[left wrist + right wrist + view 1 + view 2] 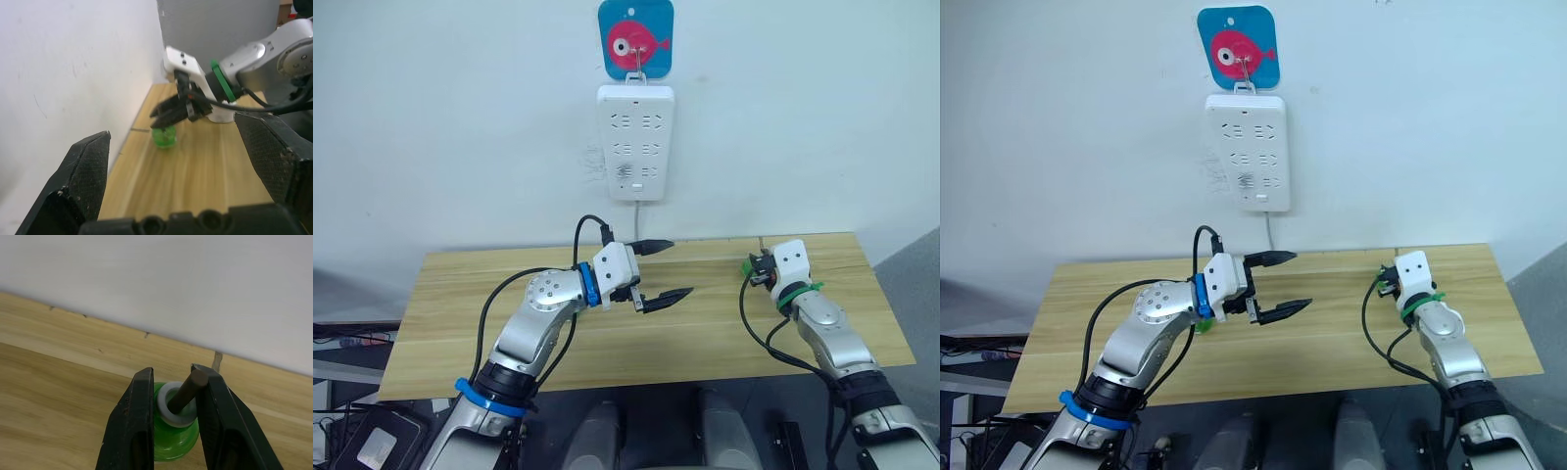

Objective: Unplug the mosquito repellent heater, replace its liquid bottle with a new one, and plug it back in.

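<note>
Right wrist view: the right gripper (171, 426) is being shown with its two black fingers closed against the neck of a green liquid bottle (173, 433); a dark wick rod (188, 389) is leaning out of the bottle's white collar between the fingers.

Key relation: the bottle is sitting between the right gripper's fingers, at the far right of the wooden table (607, 343), close to the wall; its long axis is running roughly upright, with the wick tilted off vertical. The right arm is being judged much the nearer arm.

Left gripper (658, 269): its fingers are being held wide apart over the middle of the table, pointing right toward the bottle, with nothing between them.

Bottle appearance: a small, translucent green, rounded body is being shown standing on the tabletop (164, 137); whether it is full cannot be told.

Heater: no white rounded unit is being seen plugged into the white power strip (635, 142), which is hanging on the wall beneath a blue fish hook plate (635, 39).

Judged step: the bottle is being handled by the right arm; whether it is the old or the new one cannot be told.
</note>
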Available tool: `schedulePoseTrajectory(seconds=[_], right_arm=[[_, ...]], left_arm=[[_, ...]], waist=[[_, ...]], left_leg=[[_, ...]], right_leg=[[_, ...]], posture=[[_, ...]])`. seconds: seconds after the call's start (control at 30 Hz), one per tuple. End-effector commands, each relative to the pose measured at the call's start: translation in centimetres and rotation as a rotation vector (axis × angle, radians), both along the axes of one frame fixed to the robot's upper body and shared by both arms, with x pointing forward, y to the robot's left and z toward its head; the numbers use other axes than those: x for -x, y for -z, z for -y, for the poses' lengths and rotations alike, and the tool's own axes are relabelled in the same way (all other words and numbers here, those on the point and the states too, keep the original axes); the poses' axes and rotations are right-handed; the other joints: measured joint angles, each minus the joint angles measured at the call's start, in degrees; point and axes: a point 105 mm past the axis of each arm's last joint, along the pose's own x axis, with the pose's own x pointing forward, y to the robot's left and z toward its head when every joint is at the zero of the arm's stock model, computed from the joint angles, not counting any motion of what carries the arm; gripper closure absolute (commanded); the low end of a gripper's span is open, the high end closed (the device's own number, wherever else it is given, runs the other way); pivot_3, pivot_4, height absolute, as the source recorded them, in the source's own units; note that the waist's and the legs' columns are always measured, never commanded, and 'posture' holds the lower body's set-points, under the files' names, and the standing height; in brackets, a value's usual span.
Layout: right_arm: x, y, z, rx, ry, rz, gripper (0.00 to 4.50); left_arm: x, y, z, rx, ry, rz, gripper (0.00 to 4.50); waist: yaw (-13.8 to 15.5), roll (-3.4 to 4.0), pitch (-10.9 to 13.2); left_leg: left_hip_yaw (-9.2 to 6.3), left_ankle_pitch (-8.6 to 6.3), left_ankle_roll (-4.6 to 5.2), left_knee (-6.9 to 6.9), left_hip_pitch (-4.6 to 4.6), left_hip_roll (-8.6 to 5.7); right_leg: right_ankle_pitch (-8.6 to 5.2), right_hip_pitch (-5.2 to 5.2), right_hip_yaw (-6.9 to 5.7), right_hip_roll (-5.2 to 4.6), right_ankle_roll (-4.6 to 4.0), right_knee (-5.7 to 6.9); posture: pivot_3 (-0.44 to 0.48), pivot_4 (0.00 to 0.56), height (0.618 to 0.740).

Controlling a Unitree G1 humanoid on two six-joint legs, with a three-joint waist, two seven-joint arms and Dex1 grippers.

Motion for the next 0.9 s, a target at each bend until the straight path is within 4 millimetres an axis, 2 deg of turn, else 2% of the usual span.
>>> schedulePoseTrajectory(seconds=[0.03,0.37,0.53,0.63,0.7,0.73,0.8,0.9], right_arm=[[-0.7,-0.8,0.5,-0.005,0.017,0.037,3.72],[-1.3,0.6,0.8,-0.003,0.029,-0.006,3.72],[-0.9,-0.7,0.7,0.015,0.005,0.046,2.03],[-0.1,-3.2,0.1,0.040,-0.060,0.127,0.96],[0.8,-5.3,-1.0,0.051,-0.127,0.181,0.18],[1.2,-6.2,-1.7,0.056,-0.162,0.198,0.05],[2.3,-8.0,-3.8,0.053,-0.267,0.220,0.05],[4.4,-8.2,-7.8,0.041,-0.496,0.129,0.05]], left_arm=[[0.4,-0.5,0.3,0.003,0.025,0.032,0.00],[1.1,-0.3,0.3,-0.010,0.047,0.005,0.00],[1.3,-0.2,0.0,-0.011,0.034,-0.011,0.00],[1.1,0.2,-0.6,0.004,-0.017,-0.039,0.00],[1.3,0.8,-1.4,0.019,-0.070,-0.078,0.00],[1.5,1.2,-1.8,0.023,-0.094,-0.095,0.00],[2.3,2.5,-2.7,0.026,-0.160,-0.143,0.00],[3.4,4.7,-4.6,0.034,-0.328,-0.214,0.00]], waist=[[-0.1,0.00,0.0],[-0.4,0.01,0.0],[-0.3,0.02,0.0],[-0.4,0.02,0.0],[-0.4,0.03,0.0],[-0.5,0.03,0.0],[-0.7,0.05,0.0],[-0.7,0.07,0.0]], left_leg=[[-0.01,0.00,0.00,0.00,0.00,0.00],[-0.04,0.00,0.00,0.01,0.02,0.00],[-0.04,0.00,0.00,0.02,0.02,0.00],[-0.06,0.00,0.00,0.00,0.01,0.00],[-0.13,0.00,0.00,0.00,0.01,0.00],[-0.19,0.00,0.00,0.00,0.01,0.00],[-0.28,0.00,-0.01,-0.02,0.02,0.03],[-0.38,-0.01,-0.01,-0.04,0.04,0.08]], right_leg=[[0.00,0.00,-0.01,0.00,0.00,0.00],[0.00,0.03,-0.02,0.00,0.00,0.02],[0.00,0.02,-0.02,0.00,0.01,0.04],[0.00,0.00,-0.01,0.00,0.00,0.03],[0.00,0.00,0.01,0.00,0.00,0.03],[0.00,-0.01,0.02,0.00,0.01,0.04],[0.00,-0.02,0.01,0.01,0.00,0.04],[0.00,-0.01,0.01,0.04,0.00,0.04]], posture=[[0.056,0.253,0.740],[0.072,0.247,0.740],[0.072,0.245,0.740],[0.073,0.246,0.740],[0.059,0.247,0.740],[0.059,0.247,0.740],[0.048,0.251,0.740],[0.040,0.255,0.740]])
